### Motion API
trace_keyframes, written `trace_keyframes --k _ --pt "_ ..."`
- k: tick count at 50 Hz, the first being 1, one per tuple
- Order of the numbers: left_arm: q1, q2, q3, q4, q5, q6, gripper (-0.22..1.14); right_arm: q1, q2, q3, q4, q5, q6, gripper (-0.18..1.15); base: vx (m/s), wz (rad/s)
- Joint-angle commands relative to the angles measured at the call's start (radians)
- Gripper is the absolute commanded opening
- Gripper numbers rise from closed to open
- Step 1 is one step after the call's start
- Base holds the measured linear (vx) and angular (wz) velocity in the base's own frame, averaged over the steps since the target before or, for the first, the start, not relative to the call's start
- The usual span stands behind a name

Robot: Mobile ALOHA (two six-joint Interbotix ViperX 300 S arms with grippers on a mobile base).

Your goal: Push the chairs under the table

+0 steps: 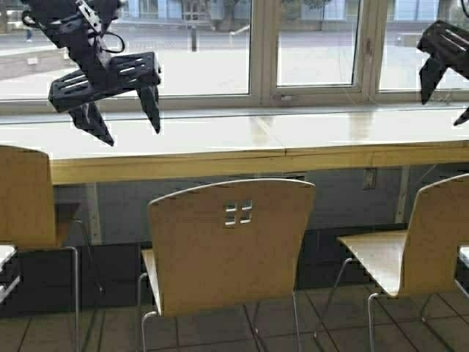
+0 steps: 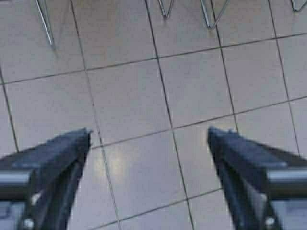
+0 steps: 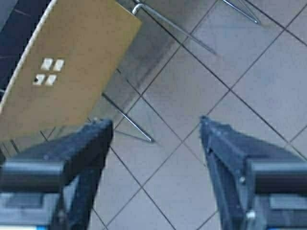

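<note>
Three chairs stand before the long pale-wood desk point(image 1: 220, 143), which runs under a row of windows point(image 1: 220, 51) looking out on a paved yard; its glossy top catches the daylight and its thick yellowish edge faces the robot. The middle chair point(image 1: 231, 246) stands below and between the two grippers, back toward the robot, pulled out from the desk edge; the left chair point(image 1: 29, 198) is below the left gripper point(image 1: 124, 125) and the right chair point(image 1: 410, 257) below the right gripper point(image 1: 445, 95), its seat turned sideways. Both grippers hang raised in the air above the desk level, fingers spread wide and holding nothing. The wrist views show a floor point(image 2: 144, 110) of grey square tiles with dark joints, and thin metal chair legs point(image 2: 45, 24) standing on it
</note>
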State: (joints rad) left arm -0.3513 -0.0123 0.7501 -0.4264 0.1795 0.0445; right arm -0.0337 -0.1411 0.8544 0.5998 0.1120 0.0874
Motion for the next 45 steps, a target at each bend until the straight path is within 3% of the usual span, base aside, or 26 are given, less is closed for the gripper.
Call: trace_keyframes --k 1,15,24,45 --pt "0.003 -0.015 -0.021 -0.002 -0.003 0.0 1.02 0.002 0.0 -0.009 0.008 -0.003 0.0 0.91 0.29 -0.09" --pt "0.031 -0.009 0.002 -0.044 -0.023 -0.058 1.02 0.072 0.034 -0.028 0.017 -0.008 -0.002 0.91 0.27 -0.12" --pt "0.029 0.038 0.067 -0.264 -0.196 -0.242 1.02 0.17 0.101 -0.103 0.043 -0.003 0.003 0.91 0.25 -0.17" --pt "-0.071 0.163 0.069 -0.548 -0.302 -0.512 1.02 0.371 0.348 -0.302 0.407 -0.051 0.003 0.91 0.19 -0.04"
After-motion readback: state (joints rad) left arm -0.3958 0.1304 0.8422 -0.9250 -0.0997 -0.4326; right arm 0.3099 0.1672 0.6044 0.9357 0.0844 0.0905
